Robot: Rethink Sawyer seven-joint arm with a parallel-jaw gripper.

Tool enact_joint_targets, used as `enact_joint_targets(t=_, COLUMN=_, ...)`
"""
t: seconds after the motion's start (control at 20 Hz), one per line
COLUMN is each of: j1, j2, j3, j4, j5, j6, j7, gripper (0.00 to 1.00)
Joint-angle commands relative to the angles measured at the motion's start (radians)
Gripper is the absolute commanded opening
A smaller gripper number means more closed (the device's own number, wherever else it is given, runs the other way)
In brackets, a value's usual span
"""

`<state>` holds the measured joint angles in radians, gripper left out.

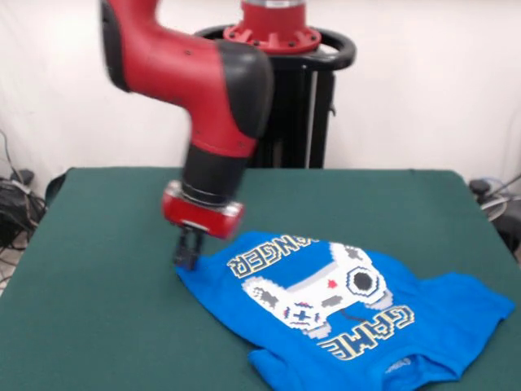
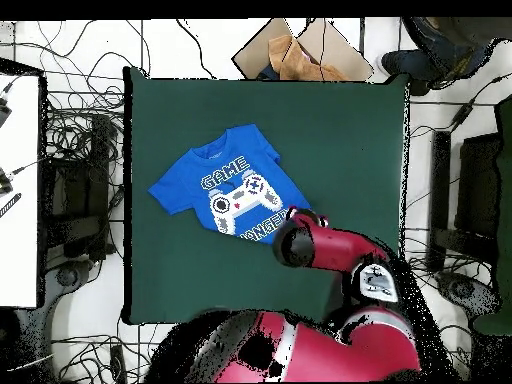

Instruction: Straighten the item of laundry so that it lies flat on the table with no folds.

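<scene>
The arm bent down over the worktop (image 1: 98,269), its hand (image 1: 187,257) pointing straight down at the shirt's (image 1: 342,318) left hem corner. Only the front view showed the fingers; overhead, the arm hid them. Fingers looked closed together, seemingly pinching the shirt's edge.

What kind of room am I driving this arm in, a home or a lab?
Most likely a robotics lab or test cell, not a home. The green felt-covered table stands between other tables on a floor strewn with cables, white sheeting hangs behind the pedestal, and only a blue T-shirt lies on it.
</scene>
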<state>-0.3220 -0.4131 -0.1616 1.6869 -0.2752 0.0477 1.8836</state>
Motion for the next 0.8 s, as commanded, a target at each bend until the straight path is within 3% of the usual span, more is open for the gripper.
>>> enact_joint_targets(t=0.05, j1=-0.153, j2=-0.065, j3=0.084, j4=-0.009, j5=-0.208, j6=0.151, j7=-0.216, gripper=0.00)
enact_joint_targets(t=0.45, j1=-0.133, j2=-0.071, j3=0.027, j4=0.011, j5=-0.361, j6=0.053, j7=-0.059, gripper=0.00)
enact_joint_targets(t=0.6, j1=-0.187, j2=-0.080, j3=0.115, j4=0.038, j5=-0.375, j6=0.085, j7=-0.058, gripper=0.00)
enact_joint_targets(t=0.8, j1=-0.297, j2=-0.119, j3=0.310, j4=0.119, j5=-0.301, j6=0.185, j7=-0.062, gripper=0.00)
